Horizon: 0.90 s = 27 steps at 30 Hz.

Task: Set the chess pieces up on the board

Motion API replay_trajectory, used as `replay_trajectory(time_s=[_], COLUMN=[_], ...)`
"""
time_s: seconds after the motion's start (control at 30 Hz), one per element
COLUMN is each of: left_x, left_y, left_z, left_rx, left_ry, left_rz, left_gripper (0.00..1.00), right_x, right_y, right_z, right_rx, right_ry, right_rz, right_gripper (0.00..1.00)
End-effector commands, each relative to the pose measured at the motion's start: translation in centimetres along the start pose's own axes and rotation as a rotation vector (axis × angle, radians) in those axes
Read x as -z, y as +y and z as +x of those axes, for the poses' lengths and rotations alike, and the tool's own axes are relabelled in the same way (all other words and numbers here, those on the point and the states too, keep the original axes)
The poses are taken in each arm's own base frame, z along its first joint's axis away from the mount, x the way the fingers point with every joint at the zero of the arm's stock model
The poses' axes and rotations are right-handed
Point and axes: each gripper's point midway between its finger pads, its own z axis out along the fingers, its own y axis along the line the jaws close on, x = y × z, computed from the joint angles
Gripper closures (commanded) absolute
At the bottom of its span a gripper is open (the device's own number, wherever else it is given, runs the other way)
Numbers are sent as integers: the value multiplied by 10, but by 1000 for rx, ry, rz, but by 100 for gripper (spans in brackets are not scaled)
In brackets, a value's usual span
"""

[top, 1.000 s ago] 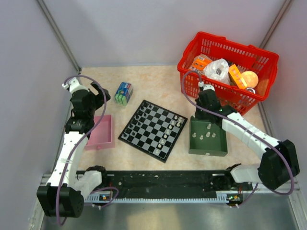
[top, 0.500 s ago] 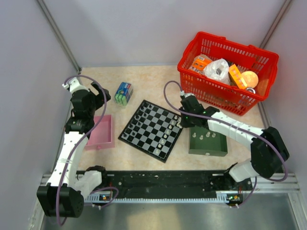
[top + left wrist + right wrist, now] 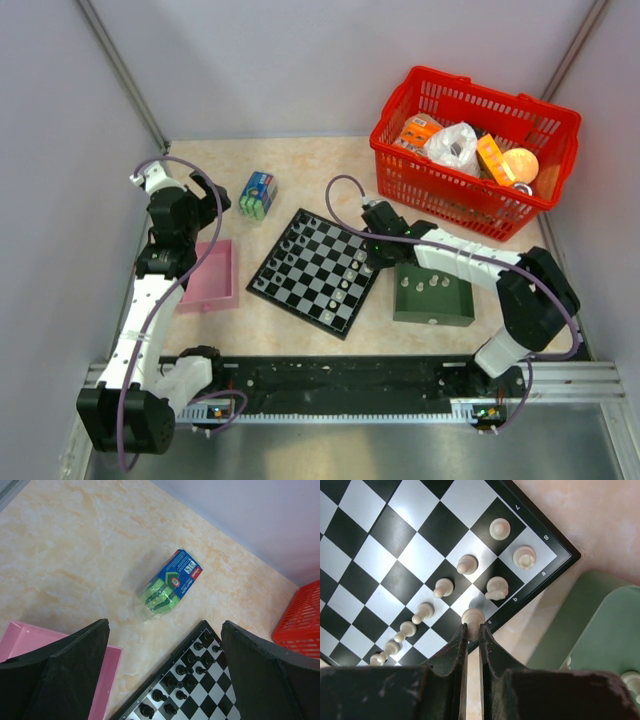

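Now that the right gripper has swung from the square green tray to the black-and-silver checked chessboard, fingers clenched on a pale whitish chess piece above a bare edge square, placing it looks next, while the left gripper hangs wide open

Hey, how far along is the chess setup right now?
Partly done. Dark pieces stand in rows at one end of the board; a line of pale pawns and two back-row pieces stand at the other. In hand: the right pincer is shut on a pale piece at the back row. Left: more pale pieces sit in the green tray. The left pincer is open, holding nothing.
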Motion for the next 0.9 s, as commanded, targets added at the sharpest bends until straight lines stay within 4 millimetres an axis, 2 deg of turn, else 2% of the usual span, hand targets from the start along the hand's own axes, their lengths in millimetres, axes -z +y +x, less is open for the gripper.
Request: replay_trajectory(time_s=[0.0, 0.33, 0.87], left_x=[-1, -2, 0], left_y=[-4, -5, -5], left_z=[-13, -14, -14], left_rx=[7, 7, 9], left_ry=[-54, -54, -54], left_rz=[16, 20, 22], left_gripper=[1, 1, 1], right_x=[0, -6, -8], right_y=[16, 13, 14], right_z=[-24, -23, -23], right_rx=[6, 18, 41], right_ry=[-58, -50, -46], right_rz=[-20, -4, 0], right_gripper=[94, 94, 87])
